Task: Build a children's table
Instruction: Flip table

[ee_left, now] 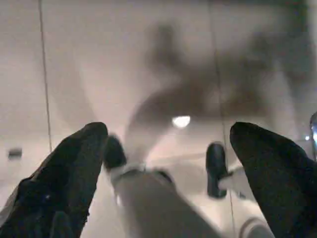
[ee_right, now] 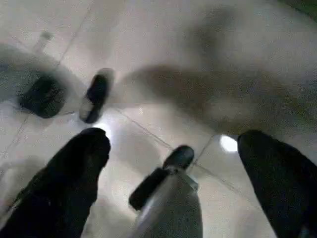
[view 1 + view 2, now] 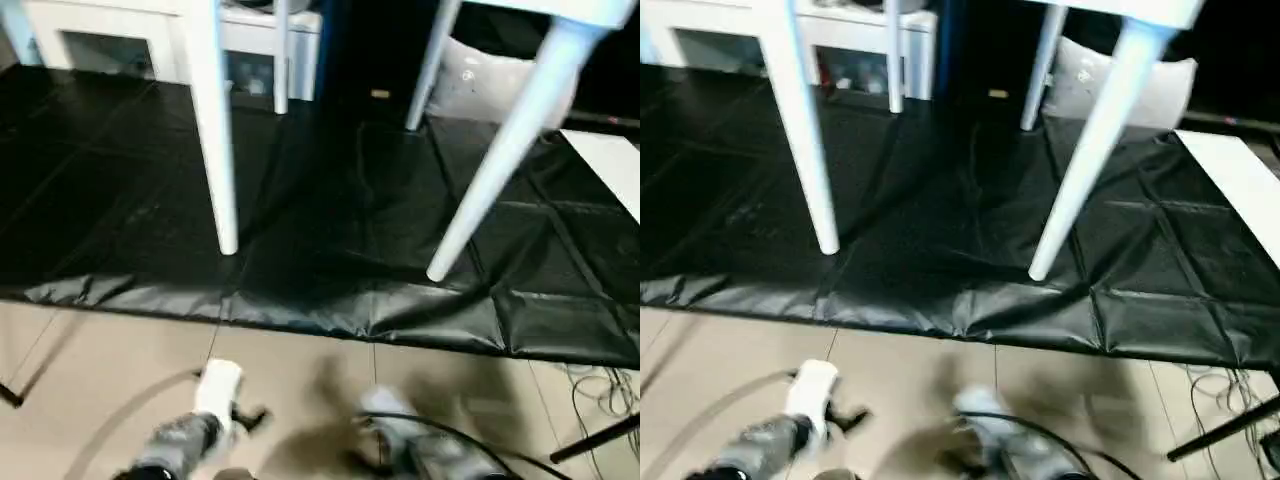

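Black jaws wide apart, both empty

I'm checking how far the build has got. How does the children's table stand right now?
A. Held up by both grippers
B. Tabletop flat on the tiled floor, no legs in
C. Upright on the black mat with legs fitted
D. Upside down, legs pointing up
C: four white legs, such as the near left leg and the near right leg, come down from the top and rest their ends on the black mat.
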